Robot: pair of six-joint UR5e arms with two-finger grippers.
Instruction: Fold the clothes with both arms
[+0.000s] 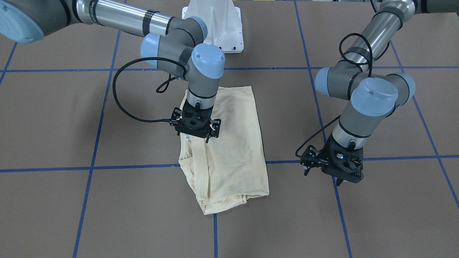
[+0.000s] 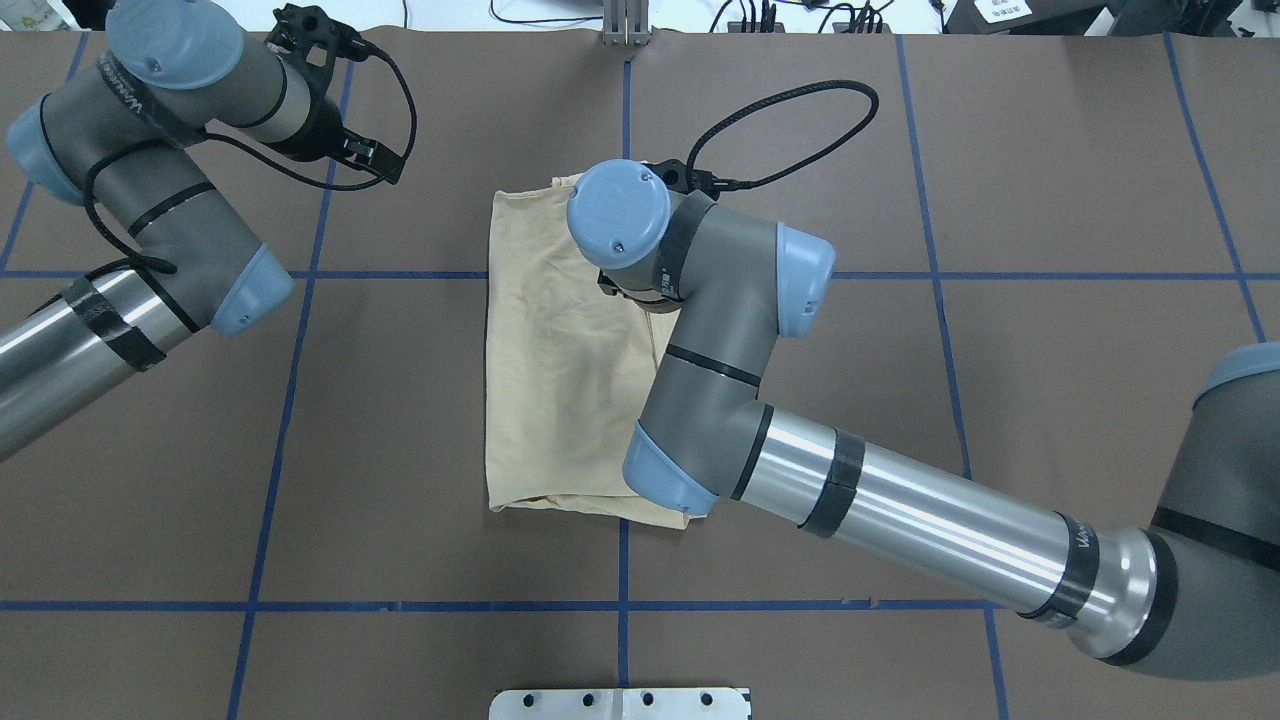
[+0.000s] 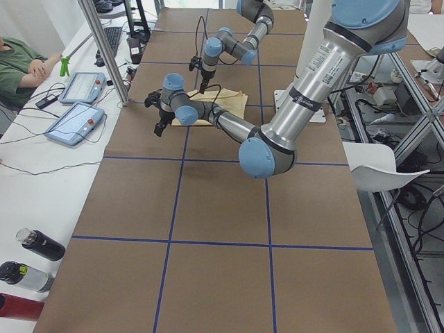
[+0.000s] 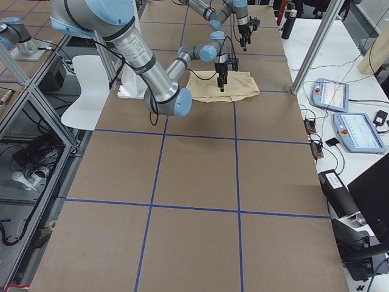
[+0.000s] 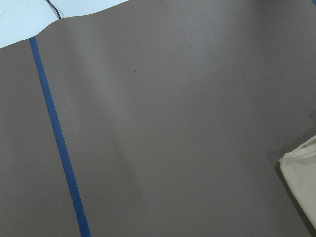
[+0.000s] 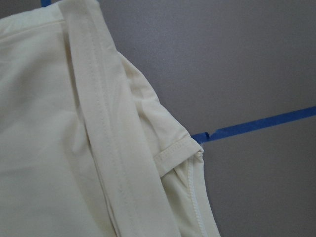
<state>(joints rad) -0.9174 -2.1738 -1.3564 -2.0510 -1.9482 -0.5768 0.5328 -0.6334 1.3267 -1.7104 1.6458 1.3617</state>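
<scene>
Both sets of jaws are wide open; the T-shirt (image 1: 233,143) lies folded narrow on the table (image 1: 71,215), right gripper (image 1: 195,133) low over its edge, left gripper (image 1: 330,175) well apart; likely next a halving fold, needing both grippers at one end.

Two grey-and-silver arms (image 2: 900,510) with light blue joint caps (image 1: 208,61) and looping black cables (image 1: 113,86).

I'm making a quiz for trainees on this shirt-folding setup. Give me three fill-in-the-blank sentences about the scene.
1. The folded T-shirt lies on a table marked with ____ tape lines.
2. The right claw hangs directly over the ____.
3. The left claw hangs over bare ____, clear of the T-shirt.
Missing words: blue; T-shirt; table.
</scene>
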